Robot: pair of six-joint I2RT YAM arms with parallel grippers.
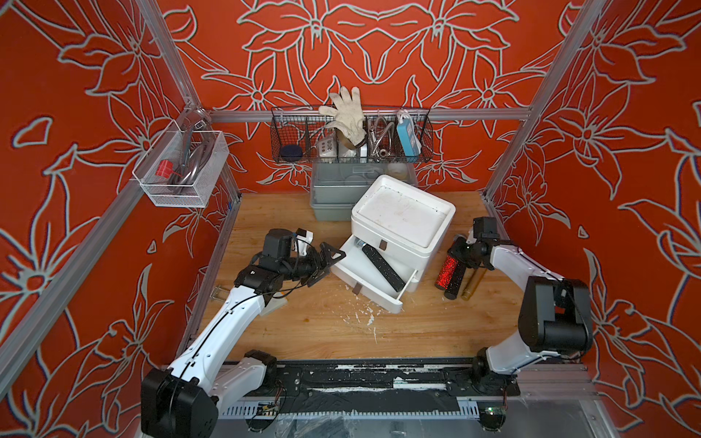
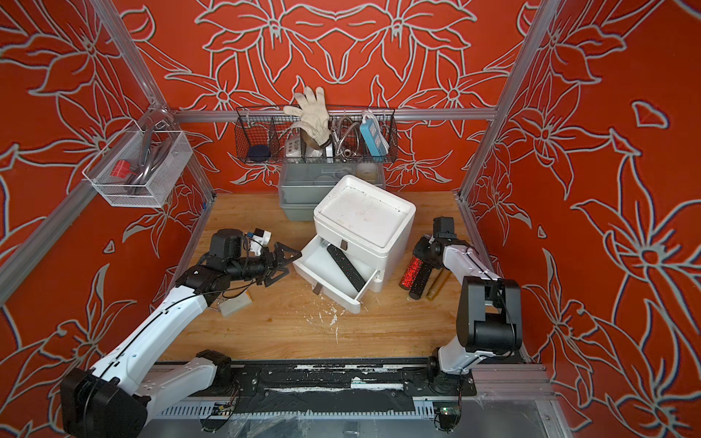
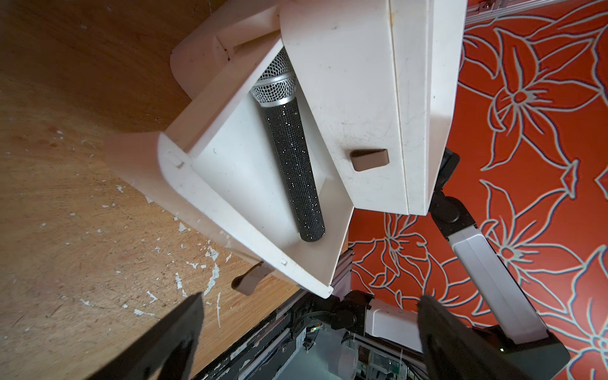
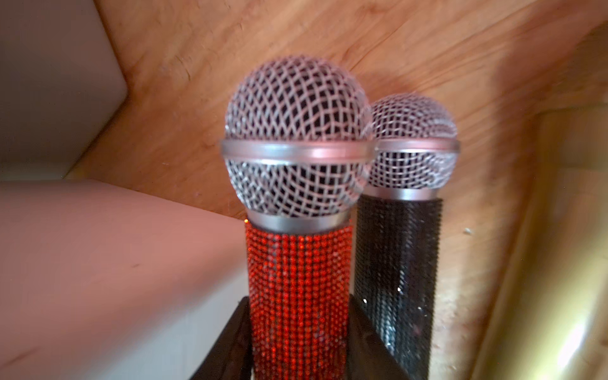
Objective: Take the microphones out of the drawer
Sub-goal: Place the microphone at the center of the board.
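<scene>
mik: Fingers (image 3: 177,335) on the left gripper (image 1: 328,265) are spread wide, nothing between them. It hovers just off the side wall of the open drawer (image 1: 356,261). Can't tell from up top if a tip touches that wall.

rae: ok, and the right gripper (image 4: 299,332)?

mik: Pinching the red mic (image 4: 296,279) by its sparkly handle, one finger on each side. A second black mic (image 4: 399,256) sits right beside it, mesh heads next to each other.

rae: so where's the mic we actually care about?

mik: The mic (image 1: 381,267) lies flat in the drawer, diagonal. Its mesh head is tucked under the front of the white cabinet (image 1: 402,220) and its tail end is in the drawer's front corner. Neither gripper is on it.

rae: and further out?

mik: In both top views the red mic is to the right of the cabinet, over the wood table (image 1: 303,322). The second black mic and a gold tube (image 1: 471,284) lie alongside it. A grey bin (image 1: 330,201) sits behind the cabinet. Above that, a wire basket (image 1: 349,161) hangs on the back wall with a glove (image 1: 347,113) sticking out.
</scene>
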